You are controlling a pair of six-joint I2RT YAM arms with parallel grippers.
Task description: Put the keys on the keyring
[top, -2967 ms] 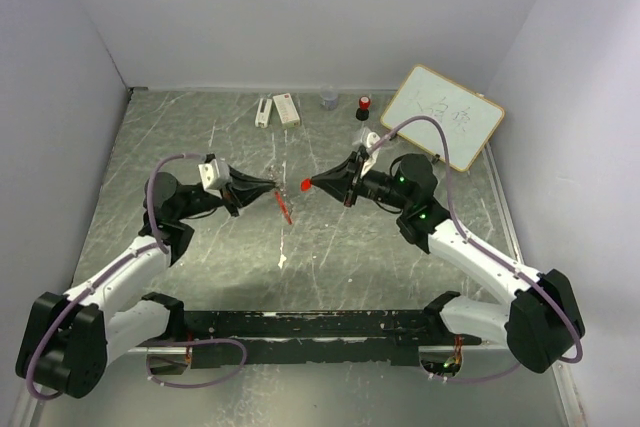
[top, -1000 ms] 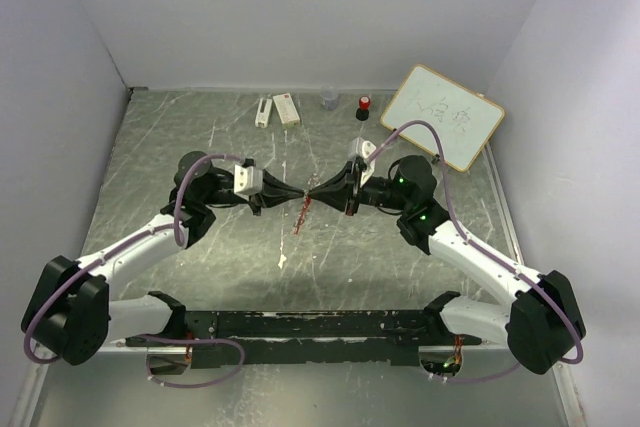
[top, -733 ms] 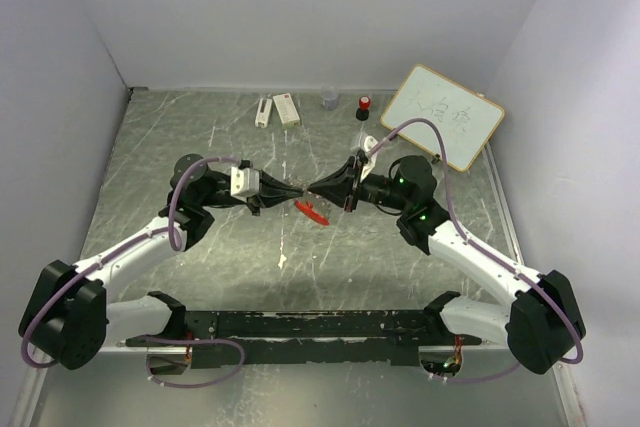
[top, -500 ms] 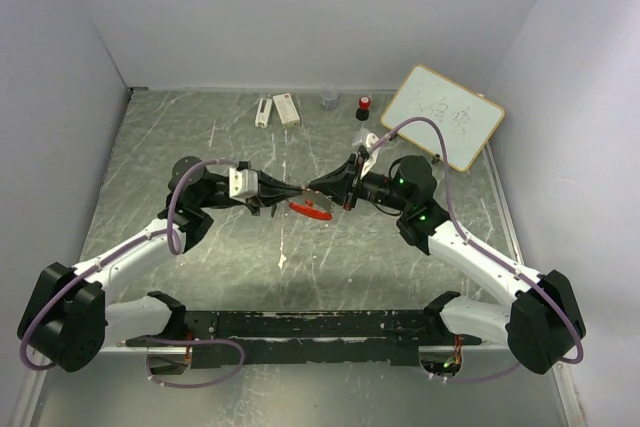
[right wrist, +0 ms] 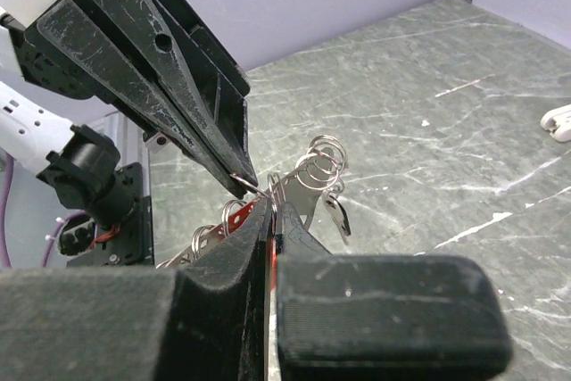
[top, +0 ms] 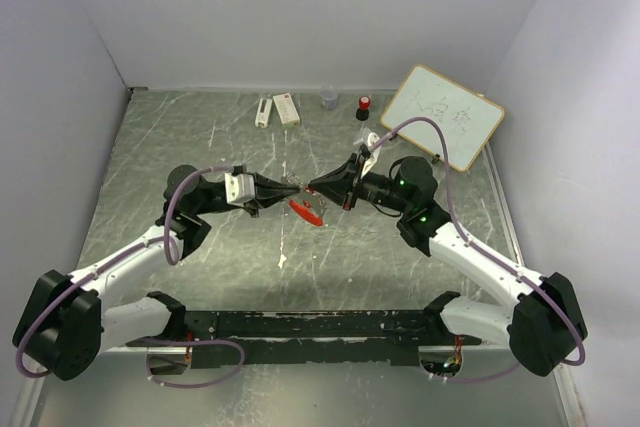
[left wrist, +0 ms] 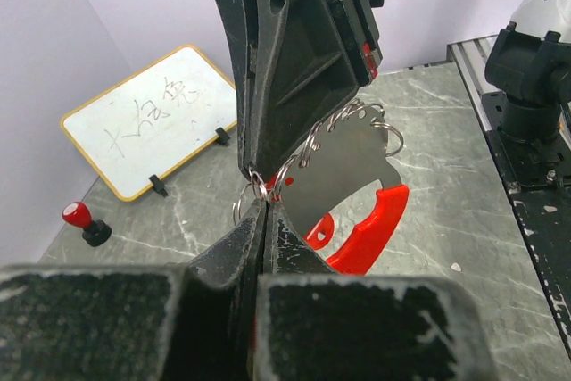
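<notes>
Counter: the grey marbled counter (top: 200, 137) lies below, and the whole job hangs in the air over its middle, so anything that drops lands out of both grips.
Left fingers (top: 272, 187): pressed together on a wire loop of the keyring (left wrist: 308, 144), nose to nose with the right pair.
Right fingers (top: 328, 183): clamped flat, with a sliver of red in the pinch. I read that as the red-tagged key (right wrist: 269, 247).
Keyring: held up between the two tips, grey plate (left wrist: 348, 176) and red fob (left wrist: 370, 225) dangling beneath.
Risk, swing: the fob's weight could twist the loop in that thin pinch and turn its gap away from the key.
Risk, bump: with the tips this close, a knock could pop the key or the ring loose.
Black-tagged key: can't spot it.
</notes>
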